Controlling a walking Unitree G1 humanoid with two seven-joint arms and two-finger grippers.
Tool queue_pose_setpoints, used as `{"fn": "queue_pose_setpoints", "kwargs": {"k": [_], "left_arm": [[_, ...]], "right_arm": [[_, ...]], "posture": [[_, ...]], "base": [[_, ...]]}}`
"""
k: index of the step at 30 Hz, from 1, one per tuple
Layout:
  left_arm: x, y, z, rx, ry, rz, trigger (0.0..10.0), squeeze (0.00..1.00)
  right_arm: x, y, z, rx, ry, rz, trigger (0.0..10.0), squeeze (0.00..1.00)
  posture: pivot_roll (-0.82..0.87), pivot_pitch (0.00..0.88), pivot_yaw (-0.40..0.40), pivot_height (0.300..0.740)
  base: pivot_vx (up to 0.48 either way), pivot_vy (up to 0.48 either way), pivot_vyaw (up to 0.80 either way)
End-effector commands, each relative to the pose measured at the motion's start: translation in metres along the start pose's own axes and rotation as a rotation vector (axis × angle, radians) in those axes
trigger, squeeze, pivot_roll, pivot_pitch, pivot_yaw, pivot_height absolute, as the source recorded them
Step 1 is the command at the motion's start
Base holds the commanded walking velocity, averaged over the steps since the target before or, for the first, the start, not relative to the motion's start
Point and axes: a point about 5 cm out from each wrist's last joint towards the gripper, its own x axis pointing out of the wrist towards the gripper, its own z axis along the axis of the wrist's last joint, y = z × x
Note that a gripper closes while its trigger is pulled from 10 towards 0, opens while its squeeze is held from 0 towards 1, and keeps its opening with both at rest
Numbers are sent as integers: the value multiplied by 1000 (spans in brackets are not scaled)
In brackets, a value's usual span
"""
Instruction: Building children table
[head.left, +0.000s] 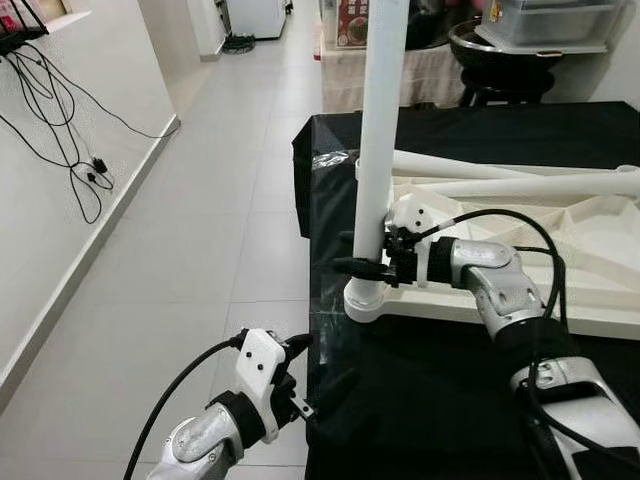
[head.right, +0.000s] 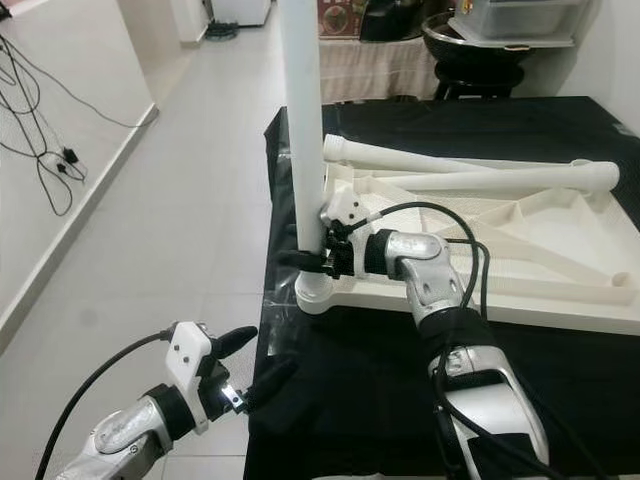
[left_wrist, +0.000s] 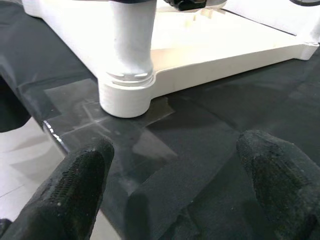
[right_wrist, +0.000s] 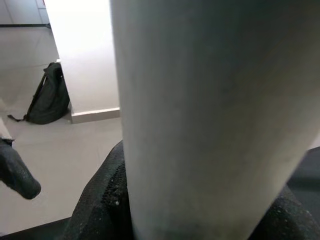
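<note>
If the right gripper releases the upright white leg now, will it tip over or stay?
The upright leg sits in the corner socket of the tabletop, so it probably stays. It looks stiff, smooth plastic, perhaps slippery. The right gripper is closed on it.

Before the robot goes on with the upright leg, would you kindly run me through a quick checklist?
1. Right gripper shut on the upright leg, low near its base: ok.
2. Leg standing in the corner socket of the upturned tabletop: ok.
3. Leg fully seated or tightened: cannot tell.
4. Left gripper open, at the black-covered table's edge, touching nothing: ok.
5. Two spare legs lying on the tabletop, apart from the upright one: ok.
</note>
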Motion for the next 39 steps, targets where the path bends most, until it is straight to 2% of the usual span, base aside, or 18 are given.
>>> {"fn": "queue_pose_setpoints", "kwargs": {"k": [1, 4, 5, 6, 8, 11, 12, 16, 22, 23, 24, 31, 32, 33, 34, 35, 36, 39], "left_arm": [[-3, -2, 0, 3, 7, -5, 10000, 0], [-4, -2, 1, 2, 6, -5, 10000, 0], [-5, -2, 1, 1, 5, -5, 10000, 0], [-5, -2, 1, 1, 5, -5, 10000, 0], [-7, 2, 3, -7, 2, -2, 10000, 0], [-7, 2, 3, -7, 2, -2, 10000, 0], [-8, 4, 3, -7, 5, -3, 10000, 0], [-2, 5, 2, -4, 15, -37, 10000, 0], [-2, 7, 3, 0, -2, 2, 10000, 0], [-1, 8, 3, 0, -6, 12, 10000, 0], [-1, 8, 3, 0, -8, 15, 10000, 0], [2, 7, 3, -5, -8, 0, 10000, 0], [3, 6, 2, -5, -8, -2, 10000, 0], [3, 6, 2, -5, -8, -2, 10000, 0], [3, 6, 2, -4, -8, -2, 10000, 0], [3, 6, 2, -4, -8, -2, 10000, 0], [4, 5, 2, -3, -9, 0, 10000, 0], [3, 5, 2, -1, -10, 4, 10000, 0]], "right_arm": [[-3, 13, -13, 2, 42, -36, 0, 0], [-7, 16, -18, 18, 51, -94, 0, 0], [-6, 25, -28, 97, 24, -286, 0, 0], [-6, 25, -28, 97, 24, -286, 0, 0], [-4, 90, -69, 319, 134, -702, 0, 0], [-4, 90, -69, 319, 134, -702, 0, 0], [-8, 100, -71, 322, 163, -797, 0, 0], [-6, 80, -65, 269, 176, -798, 0, 0], [-1, 76, -61, 251, 185, -759, 0, 0], [2, 73, -57, 249, 165, -718, 10000, 0], [7, 65, -47, 236, 105, -644, 10000, 1000], [16, 52, 3, 129, -108, -375, 10000, 1000], [17, 50, 8, 87, -109, -258, 10000, 722], [17, 50, 8, 87, -109, -258, 10000, 722], [18, 50, 9, 41, -83, -132, 10000, 0], [18, 50, 9, 41, -83, -132, 10000, 0], [18, 49, 6, 8, -31, 30, 10000, 0], [21, 42, 1, 16, 7, 121, 10000, 0]], "posture": [[-29, 140, 22, 740], [-29, 140, 22, 740], [-38, 147, 3, 740], [-38, 147, 3, 740], [-60, 173, 47, 740], [-60, 173, 47, 740], [-76, 152, 54, 740], [-66, 142, 39, 740], [-61, 138, 32, 740], [-63, 136, 26, 740], [-64, 134, 27, 740], [-67, 130, 28, 740], [-57, 127, 25, 740], [-57, 127, 25, 740], [-55, 127, 23, 740], [-55, 127, 23, 740], [-47, 127, 20, 740], [-44, 127, 18, 740]], "base": [[0, 0, 0], [0, 0, 0], [0, 0, 0], [0, 0, 0], [0, 0, 0], [0, 0, 0], [0, 0, 0], [0, 0, 0], [0, 0, 0], [0, 0, 0], [0, 0, 0], [0, 0, 0], [0, 0, 0], [0, 0, 0], [0, 0, 0], [0, 0, 0], [0, 0, 0], [0, 0, 0]]}}
